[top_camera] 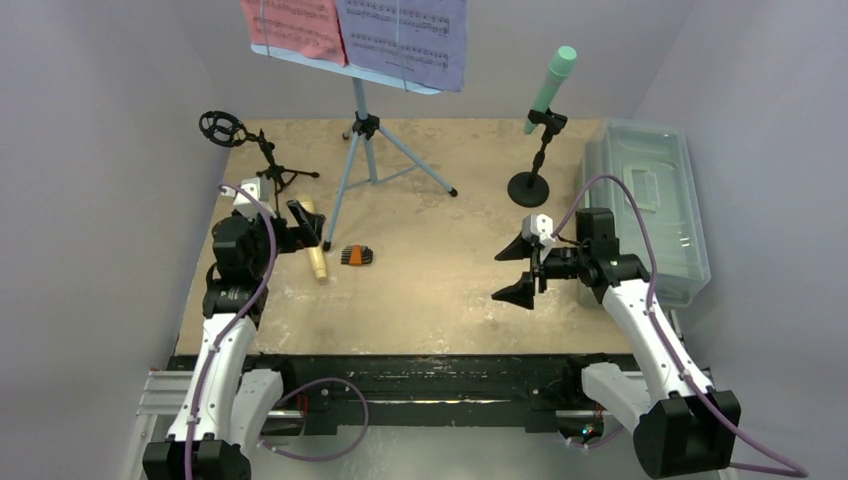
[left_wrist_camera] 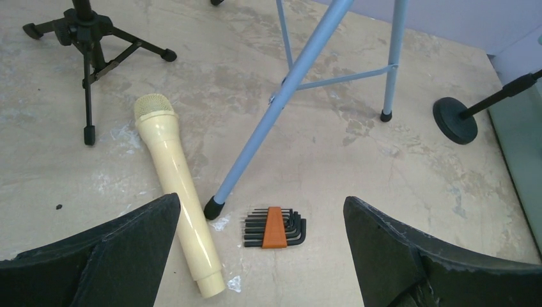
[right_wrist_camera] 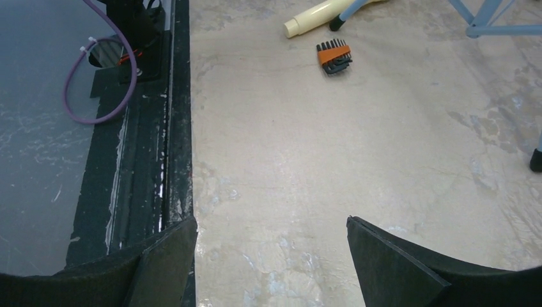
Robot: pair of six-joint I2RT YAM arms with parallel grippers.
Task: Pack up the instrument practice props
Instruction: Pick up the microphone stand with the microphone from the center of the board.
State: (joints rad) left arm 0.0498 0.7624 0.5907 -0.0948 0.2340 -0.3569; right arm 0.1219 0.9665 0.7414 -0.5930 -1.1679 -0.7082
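Top external view: a light-blue music stand [top_camera: 362, 130] stands at upper centre on three splayed legs. Its tray [top_camera: 340, 68] carries a pink page [top_camera: 295, 25] and a purple page [top_camera: 405, 35] side by side. To its left, a small black tripod [top_camera: 272, 170] stands upright, topped by a ring clip [top_camera: 220, 128]. Right of centre, a mint-green microphone [top_camera: 552, 85] sits tilted in a black round-base stand [top_camera: 530, 186]. A translucent tub [top_camera: 650, 200] lies along the right edge of the table [top_camera: 440, 300].

Left wrist view: the left gripper [left_wrist_camera: 261, 201] is spread wide and holds nothing. Low in the frame a yellow microphone [left_wrist_camera: 179, 192] lies flat, just beside one foot of the music stand. Right of that foot lies a set of hex keys [left_wrist_camera: 275, 227] in an orange holder.

Right wrist view: the right gripper [right_wrist_camera: 271, 220] is likewise spread, with nothing between its fingers, over the tabletop.
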